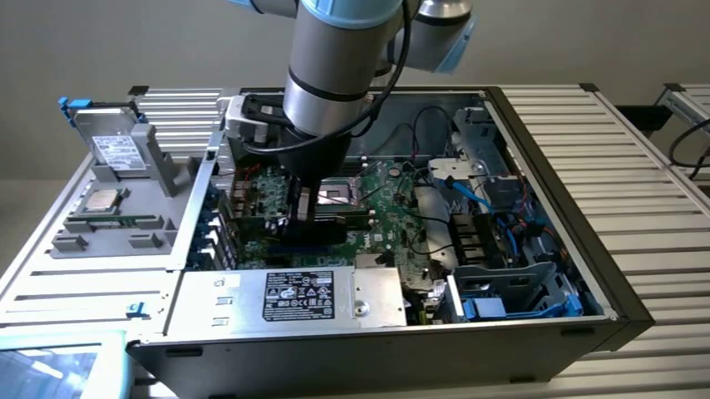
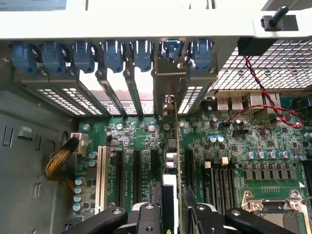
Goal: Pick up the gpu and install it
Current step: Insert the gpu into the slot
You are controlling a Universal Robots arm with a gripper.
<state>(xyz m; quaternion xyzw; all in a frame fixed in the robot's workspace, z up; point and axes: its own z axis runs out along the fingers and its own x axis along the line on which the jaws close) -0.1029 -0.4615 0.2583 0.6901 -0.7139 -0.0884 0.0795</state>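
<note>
In the wrist view the gpu point(image 2: 176, 161) stands edge-on, a thin green board with a black block on one side. Its silver end bracket point(image 2: 168, 83) reaches up to the row of rear slot openings. My gripper point(image 2: 173, 217) is opening around the gpu, one black finger on each side. The card sits in line with a black expansion slot on the green motherboard point(image 2: 234, 161); whether it is fully seated cannot be told. In the exterior view my gripper point(image 1: 302, 204) reaches down into the open computer case, low over the motherboard point(image 1: 388, 208) near the case's rear wall.
Blue slot latches point(image 2: 114, 53) line the rear wall above the card. Black slots point(image 2: 136, 170) and a white slot point(image 2: 102, 175) lie beside it. A red wire point(image 2: 263, 97), a braided yellow cable point(image 2: 61, 161) and the CPU socket point(image 2: 273, 209) are nearby. The power supply point(image 1: 299, 295) borders the board.
</note>
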